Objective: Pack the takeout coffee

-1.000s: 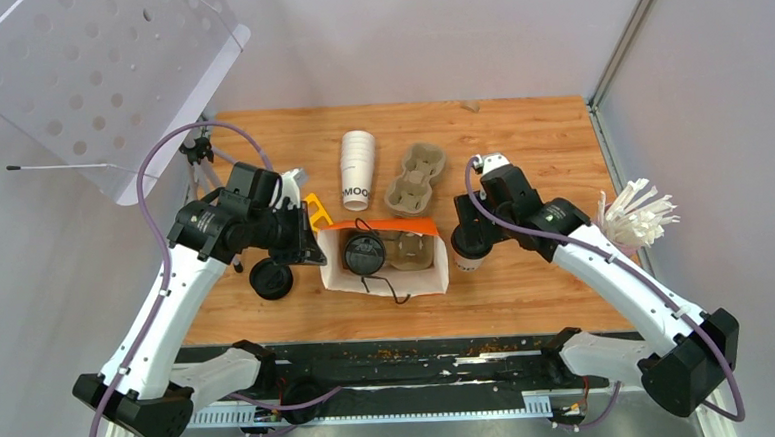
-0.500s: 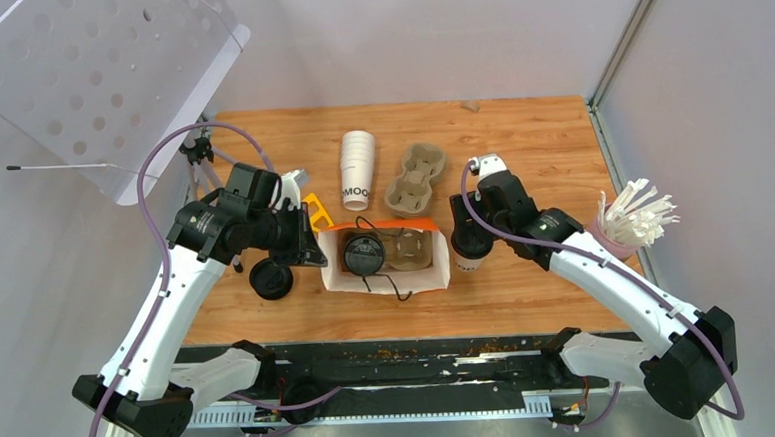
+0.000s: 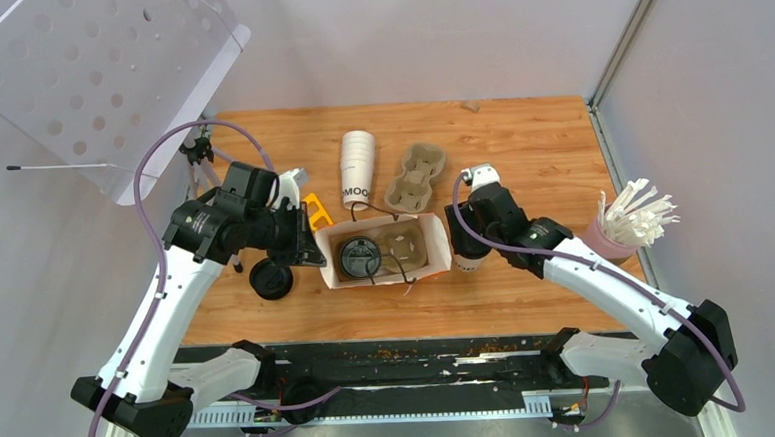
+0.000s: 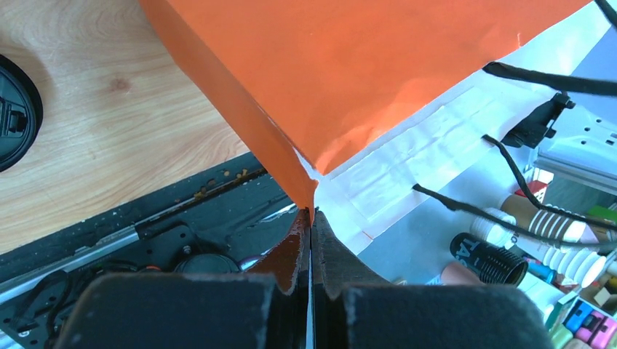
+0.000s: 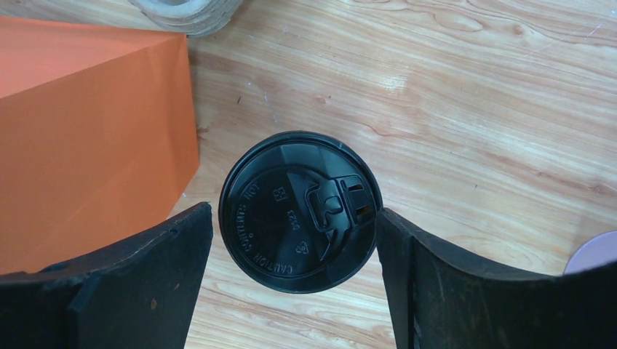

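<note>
We count two lidded cups. The coffee [image 5: 300, 211] stands upright on the table [image 3: 520, 141] just right of the bag [image 3: 439, 254], outside it. The other lidded cup [image 3: 358, 255] sits inside the bag, in the left pocket of a carrier [image 3: 411, 239] whose right pocket we see bare.

The right gripper [image 5: 292, 218] is spread wide over the coffee, one finger on each side of its black lid. On the bag side we see a sliver of wood between finger and lid. On the other side the finger looks to be at the lid's rim, and we cannot tell whether it touches. It has no clamp on the cup.

The left gripper [image 4: 311, 214] is pinched tight on the bag's left rim, at the seam where orange outside meets white lining. We count one bag, its mouth gaping wide to the overhead camera.

Elsewhere on the table we count one stack [image 3: 357, 165] of lidless white cups, too tightly nested to number. There is also one spare carrier [image 3: 416, 175] beside it and one loose lid [image 3: 272, 280] near the left arm. One pink holder of straws [image 3: 636, 215] stands at the right edge, the straws too many to count.
</note>
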You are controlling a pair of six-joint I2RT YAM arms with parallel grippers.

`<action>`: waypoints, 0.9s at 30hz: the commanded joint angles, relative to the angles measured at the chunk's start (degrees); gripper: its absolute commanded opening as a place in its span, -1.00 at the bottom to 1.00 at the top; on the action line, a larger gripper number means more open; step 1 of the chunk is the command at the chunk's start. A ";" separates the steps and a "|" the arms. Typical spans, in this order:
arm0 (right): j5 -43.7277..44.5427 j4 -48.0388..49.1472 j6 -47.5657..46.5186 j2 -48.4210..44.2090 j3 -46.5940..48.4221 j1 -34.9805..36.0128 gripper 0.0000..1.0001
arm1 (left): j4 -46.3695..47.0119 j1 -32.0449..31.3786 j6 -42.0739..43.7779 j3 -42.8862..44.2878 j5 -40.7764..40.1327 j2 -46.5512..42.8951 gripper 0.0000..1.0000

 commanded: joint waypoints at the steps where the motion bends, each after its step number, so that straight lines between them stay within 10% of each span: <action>1: 1.83 1.31 1.23 0.75 0.64 0.31 0.64 | -0.94 -0.17 1.51 2.56 0.85 -0.76 -1.00; 27: -1.69 -12.62 -0.49 9.70 14.25 -1.26 0.70 | 5.41 -0.17 7.70 -3.01 4.49 -5.50 -1.00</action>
